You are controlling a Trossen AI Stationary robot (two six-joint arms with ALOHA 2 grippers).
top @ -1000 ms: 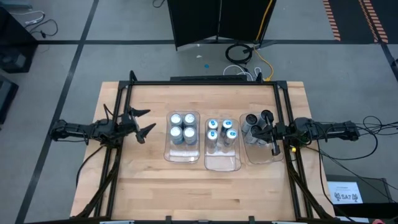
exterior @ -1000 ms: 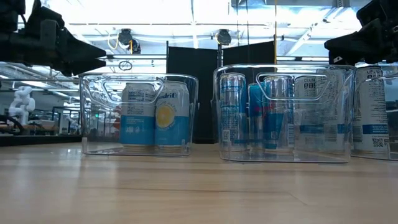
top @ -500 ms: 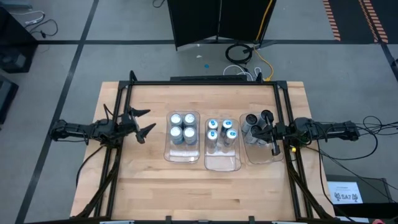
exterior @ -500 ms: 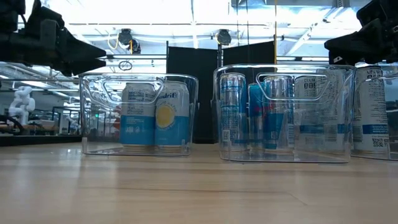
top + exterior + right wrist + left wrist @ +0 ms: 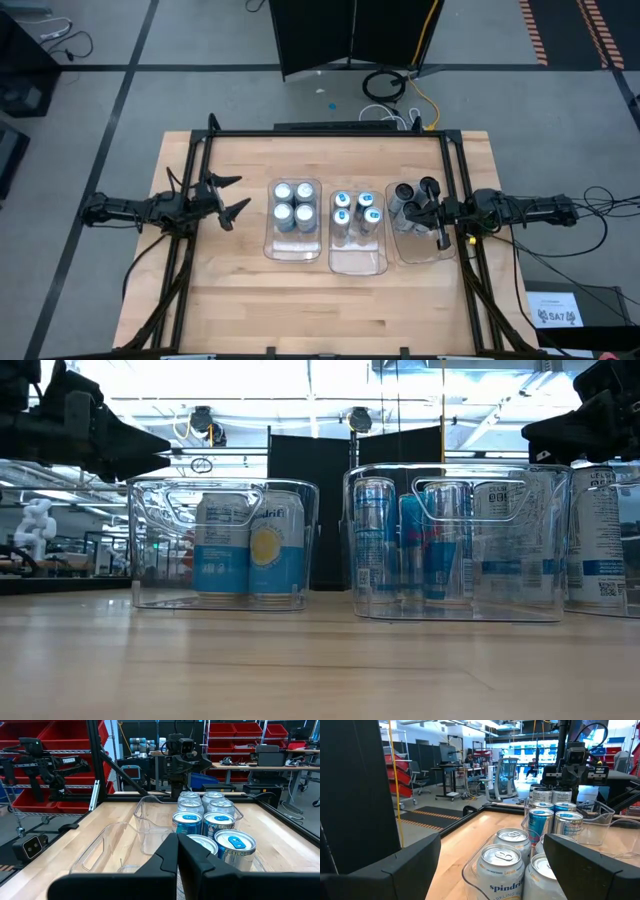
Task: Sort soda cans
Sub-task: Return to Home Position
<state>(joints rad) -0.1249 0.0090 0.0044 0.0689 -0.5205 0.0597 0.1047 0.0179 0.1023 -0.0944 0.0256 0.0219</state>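
Three clear trays stand in a row on the wooden table. The left tray (image 5: 295, 240) holds several white-and-blue soda cans (image 5: 294, 204). The middle tray (image 5: 358, 260) holds several blue-marked cans (image 5: 356, 210). The right tray (image 5: 425, 250) holds dark grey cans (image 5: 403, 200). All the cans stand upright on their bases. My left gripper (image 5: 232, 197) is open and empty, above the table to the left of the left tray; its wrist view (image 5: 491, 842) looks over the cans. My right gripper (image 5: 418, 208) is shut and empty above the right tray, as its wrist view (image 5: 177, 851) also shows.
A black frame rail (image 5: 330, 133) runs along the table's far edge and down both sides. The near parts of the middle and right trays hold no cans. Bare wood (image 5: 320, 310) lies between the trays and the near edge.
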